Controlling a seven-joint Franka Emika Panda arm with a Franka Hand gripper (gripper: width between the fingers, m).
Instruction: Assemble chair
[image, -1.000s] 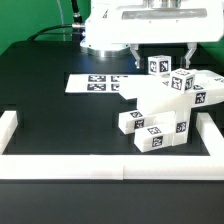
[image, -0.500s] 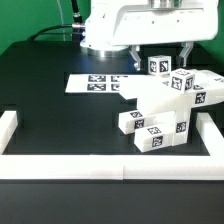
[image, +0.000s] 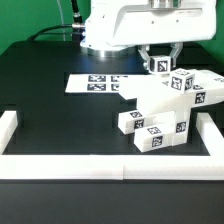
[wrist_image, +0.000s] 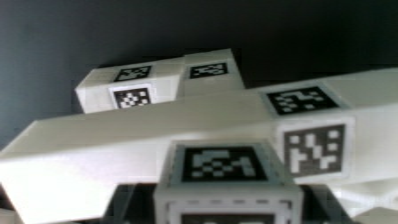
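The chair lies as a cluster of white tagged pieces (image: 165, 108) at the exterior view's right. My gripper (image: 160, 60) is at the cluster's far side. Its fingers (image: 146, 58) stand close on both sides of a small tagged block (image: 159, 67), the cluster's top piece. In the wrist view the same block (wrist_image: 217, 165) fills the gap of the gripper (wrist_image: 222, 208), with a dark finger (wrist_image: 128, 205) against each side. A broad white slab (wrist_image: 107, 140) and another tagged piece (wrist_image: 151, 85) lie beyond it.
The marker board (image: 92, 83) lies flat on the black table at the exterior view's left of the cluster. A long white border rail (image: 90, 165) runs along the front, with raised ends at both sides (image: 8, 128). The robot's white base (image: 110, 30) stands behind.
The fingers stood wide apart on either side of the tagged block before. They have now closed in onto it. The block has turned; the other pieces have hardly moved.
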